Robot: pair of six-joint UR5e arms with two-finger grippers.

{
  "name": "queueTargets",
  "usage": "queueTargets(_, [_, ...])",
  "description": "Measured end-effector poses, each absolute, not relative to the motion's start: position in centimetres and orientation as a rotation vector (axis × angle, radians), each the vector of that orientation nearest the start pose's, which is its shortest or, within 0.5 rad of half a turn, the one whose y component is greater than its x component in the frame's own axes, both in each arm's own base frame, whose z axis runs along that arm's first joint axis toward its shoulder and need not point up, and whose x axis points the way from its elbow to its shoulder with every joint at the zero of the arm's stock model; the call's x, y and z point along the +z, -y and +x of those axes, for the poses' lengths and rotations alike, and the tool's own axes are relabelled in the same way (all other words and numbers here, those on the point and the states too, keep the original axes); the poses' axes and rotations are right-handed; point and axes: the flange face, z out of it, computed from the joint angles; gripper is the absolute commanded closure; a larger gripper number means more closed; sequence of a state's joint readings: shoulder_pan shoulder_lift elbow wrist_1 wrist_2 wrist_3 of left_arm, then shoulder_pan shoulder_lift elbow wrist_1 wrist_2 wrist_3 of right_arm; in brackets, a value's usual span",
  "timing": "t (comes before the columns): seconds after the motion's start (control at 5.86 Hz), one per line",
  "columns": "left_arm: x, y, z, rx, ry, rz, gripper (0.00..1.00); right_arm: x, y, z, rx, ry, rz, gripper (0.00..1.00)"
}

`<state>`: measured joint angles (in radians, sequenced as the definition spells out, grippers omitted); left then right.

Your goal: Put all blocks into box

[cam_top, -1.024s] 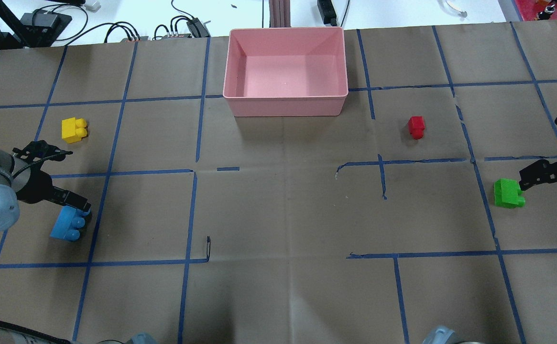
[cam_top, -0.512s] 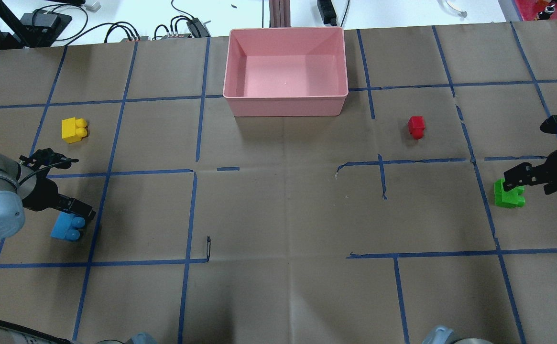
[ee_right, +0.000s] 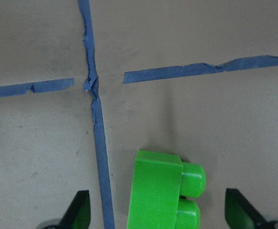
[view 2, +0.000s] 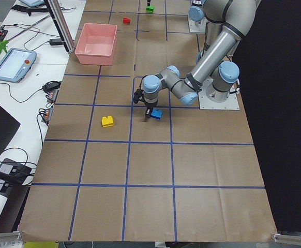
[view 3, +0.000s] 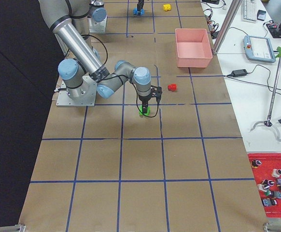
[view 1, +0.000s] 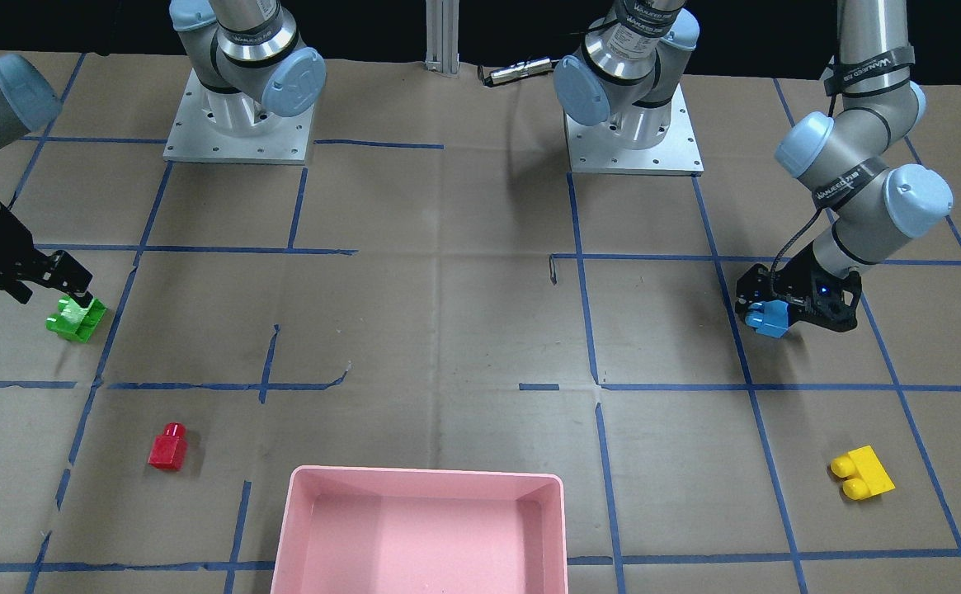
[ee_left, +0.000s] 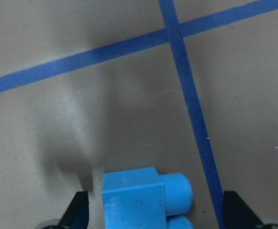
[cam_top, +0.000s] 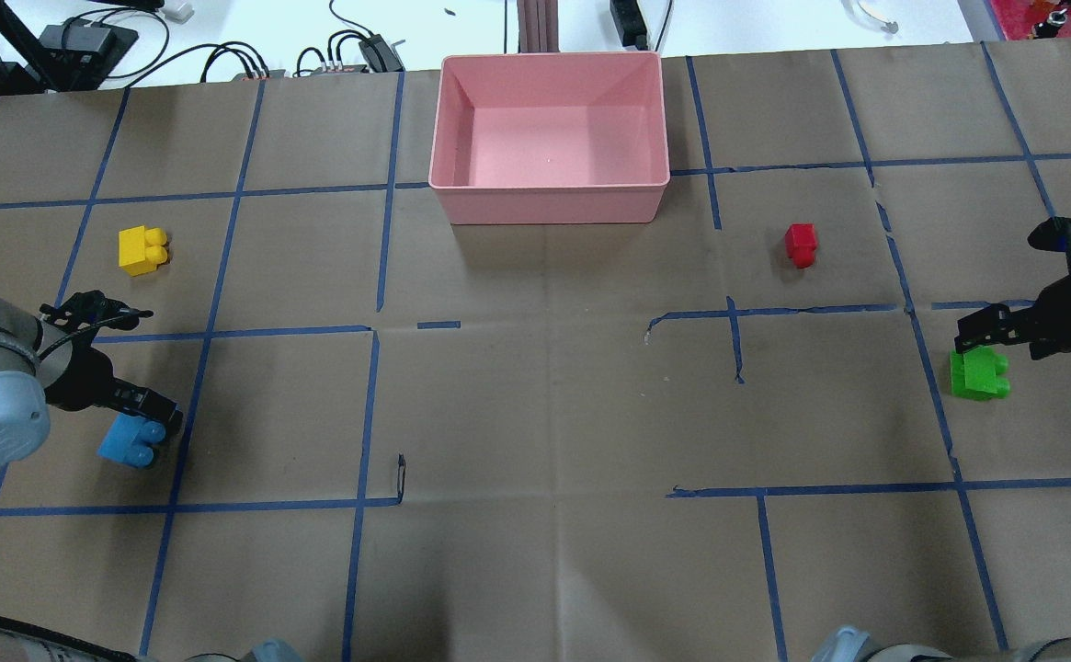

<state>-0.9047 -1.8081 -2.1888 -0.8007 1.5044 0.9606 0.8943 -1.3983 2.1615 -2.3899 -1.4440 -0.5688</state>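
End effectors [ee_left: 158, 210] [ee_right: 159, 210], both open, have moved astride blue brick [cam_top: 131, 441] and green brick [cam_top: 978, 375]

The worktop [cam_top: 535, 414] is dull brown paper crossed by a grid of dark blue tape lines [cam_top: 379, 193]. The box [cam_top: 549, 198] at twelve o'clock is plain pink. A yellow block [cam_top: 142, 250] lies at nine o'clock, a light blue block [cam_top: 126, 446] at eight, a red block [cam_top: 801, 244] at two, a bright green block [cam_top: 976, 379] at three. The arms [view 1: 859, 49] are silver-grey with pale blue joint caps [view 1: 917, 202]; the jaws are black.
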Motion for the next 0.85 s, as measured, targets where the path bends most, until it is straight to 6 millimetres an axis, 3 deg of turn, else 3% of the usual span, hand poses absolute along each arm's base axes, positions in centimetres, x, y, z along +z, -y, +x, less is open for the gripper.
queueTargets(0.51, [17.3, 43.8, 17.0, 0.038, -3.193, 0.482, 0.72, 19.8, 44.6, -17.2, -0.199, -3.072, 0.153, 0.01])
queueTargets(0.85, [18.0, 44.0, 17.2, 0.044, -3.163, 0.486, 0.79, 18.6, 44.3, -17.5, -0.16, -3.079, 0.163, 0.01])
